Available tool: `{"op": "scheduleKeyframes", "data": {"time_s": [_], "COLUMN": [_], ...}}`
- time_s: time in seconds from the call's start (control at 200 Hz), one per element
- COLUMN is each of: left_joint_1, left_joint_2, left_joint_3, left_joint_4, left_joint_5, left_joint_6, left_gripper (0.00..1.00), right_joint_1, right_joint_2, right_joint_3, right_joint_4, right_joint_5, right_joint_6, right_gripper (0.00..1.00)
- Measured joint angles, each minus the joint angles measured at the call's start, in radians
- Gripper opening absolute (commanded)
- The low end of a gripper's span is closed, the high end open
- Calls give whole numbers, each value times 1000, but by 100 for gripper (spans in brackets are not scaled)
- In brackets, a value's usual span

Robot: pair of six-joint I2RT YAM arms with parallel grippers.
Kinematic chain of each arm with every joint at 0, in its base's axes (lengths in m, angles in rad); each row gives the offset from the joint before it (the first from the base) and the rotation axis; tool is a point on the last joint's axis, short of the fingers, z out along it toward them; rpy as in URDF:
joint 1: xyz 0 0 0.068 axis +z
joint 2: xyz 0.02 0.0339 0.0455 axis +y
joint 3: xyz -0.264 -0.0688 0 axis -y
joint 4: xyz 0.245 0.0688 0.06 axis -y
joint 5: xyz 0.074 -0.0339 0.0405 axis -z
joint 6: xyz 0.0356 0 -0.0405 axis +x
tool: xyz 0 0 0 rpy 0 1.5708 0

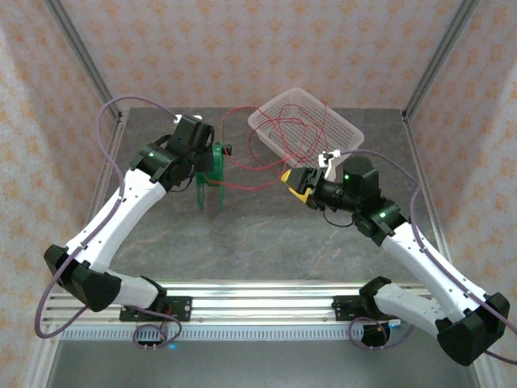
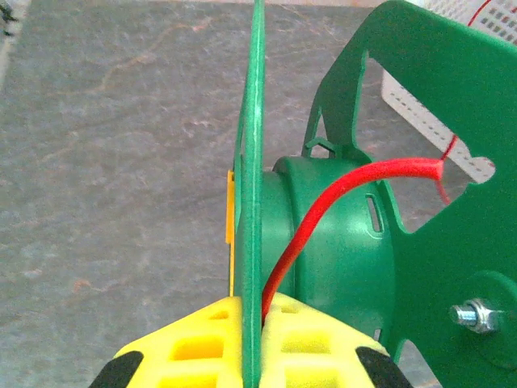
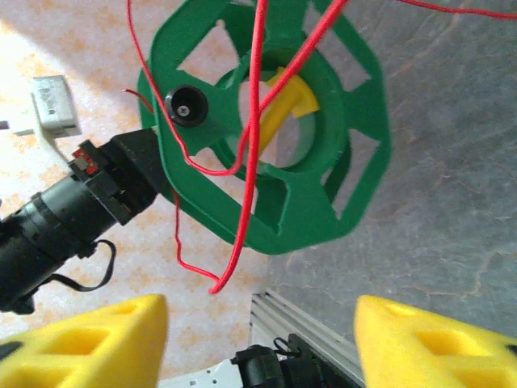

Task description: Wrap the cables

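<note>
Left jaws pinch reel [image 2: 255, 121], cable [image 2: 355, 176] alongside.

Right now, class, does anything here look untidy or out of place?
Yes. The red wire is barely wound: one strand crosses the hub of the green reel, while the rest sprawls in loose loops in and over the white basket.

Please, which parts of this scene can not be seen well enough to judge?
- Left wrist view: the bottom edge cuts off the left fingers, and the reel wall hides where the wire runs lower down.
- Top view: the wire loops in the basket are too thin to count.
- Right wrist view: the right fingers are blurred and cut off by the bottom edge.
</note>
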Motion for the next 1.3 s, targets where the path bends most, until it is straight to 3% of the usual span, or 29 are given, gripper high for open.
{"op": "scheduleKeyframes", "data": {"time_s": [0.175,0.375,0.556,0.766,0.971,1.051,1.126,1.301], "left_joint_1": [0,0,0,-1,4,13,17,23], "left_joint_2": [13,14,14,-15,-57,-69,-80,-93], "left_joint_3": [58,63,61,25,9,7,3,-10], "left_joint_4": [9,22,48,104,106,118,131,150], "left_joint_5": [-48,-49,-13,100,169,206,232,282], "left_joint_6": [102,200,283,330,322,306,288,255], "left_gripper": [0,0,0,0,0,0,0,0], "right_joint_1": [0,0,0,-14,-175,-245,-293,-311], "right_joint_2": [-15,-24,-16,153,271,286,290,293], "right_joint_3": [77,209,298,534,601,551,493,413], "right_joint_4": [-82,-179,-326,-481,-536,-517,-502,-475], "right_joint_5": [0,-26,29,83,63,25,-3,-43], "right_joint_6": [-79,-214,-314,-411,-411,-367,-325,-266], "right_gripper": [83,86,68,55,32,33,40,56]}}
